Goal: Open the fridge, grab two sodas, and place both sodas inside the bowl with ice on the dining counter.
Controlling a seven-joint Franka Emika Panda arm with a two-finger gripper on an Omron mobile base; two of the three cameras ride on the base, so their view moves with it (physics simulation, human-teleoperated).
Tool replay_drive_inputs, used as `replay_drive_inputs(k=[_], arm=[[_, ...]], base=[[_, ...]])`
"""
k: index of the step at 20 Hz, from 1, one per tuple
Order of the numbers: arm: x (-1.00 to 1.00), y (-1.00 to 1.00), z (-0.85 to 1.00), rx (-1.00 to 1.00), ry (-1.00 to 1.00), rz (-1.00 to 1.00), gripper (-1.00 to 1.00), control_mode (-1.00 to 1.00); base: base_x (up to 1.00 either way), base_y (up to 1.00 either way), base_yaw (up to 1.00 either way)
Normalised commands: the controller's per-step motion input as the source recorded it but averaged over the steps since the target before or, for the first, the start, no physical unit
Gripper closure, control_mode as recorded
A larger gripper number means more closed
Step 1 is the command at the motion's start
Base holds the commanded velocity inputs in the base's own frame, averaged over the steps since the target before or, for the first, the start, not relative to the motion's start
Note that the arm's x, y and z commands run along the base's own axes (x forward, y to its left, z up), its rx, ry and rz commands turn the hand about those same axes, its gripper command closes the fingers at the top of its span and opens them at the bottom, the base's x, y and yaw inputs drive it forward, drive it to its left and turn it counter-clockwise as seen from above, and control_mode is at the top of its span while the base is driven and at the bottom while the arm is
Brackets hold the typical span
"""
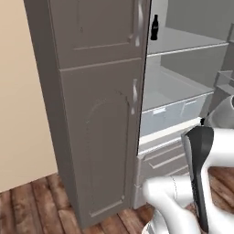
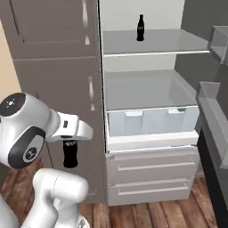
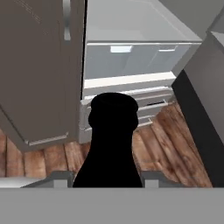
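Gripper jaws are being kept narrow around a black soda bottle, which is being held by its upper part and is hanging upright below the hand, low beside the robot's own body and in front of the brown-grey cabinet. In the hand view the same bottle is being seen from above as a dark rounded cap and shoulders between the finger tips.

The fridge is standing open, its white shelves and pale crisper drawer being shown. A second soda is being left upright on the upper shelf, well apart from the hand; it is small, black and narrow-necked, with a faint pale label.

By the look of it, the step in hand is the carrying of the first soda away from the fridge. The next move is judged to call for the base to be turned and driven toward the dining counter, with the bottle being kept upright and clear of the cabinet front and fridge door, before it is lowered into the bowl of ice.
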Motion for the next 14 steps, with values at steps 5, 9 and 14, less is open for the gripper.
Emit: replay_drive_inputs(k=[5, 9, 14], arm=[[0.00, 0.00, 0.00, 0.00, 0.00, 0.00, 1.00, 1.00], [0.00, 0.00, 0.00, 0.00, 0.00, 0.00, 1.00, 1.00], [0.00, 0.00, 0.00, 0.00, 0.00, 0.00, 1.00, 1.00]], base=[[-1.00, 0.00, -0.39], [-1.00, 0.00, -0.44], [-0.98, 0.00, -0.45]])
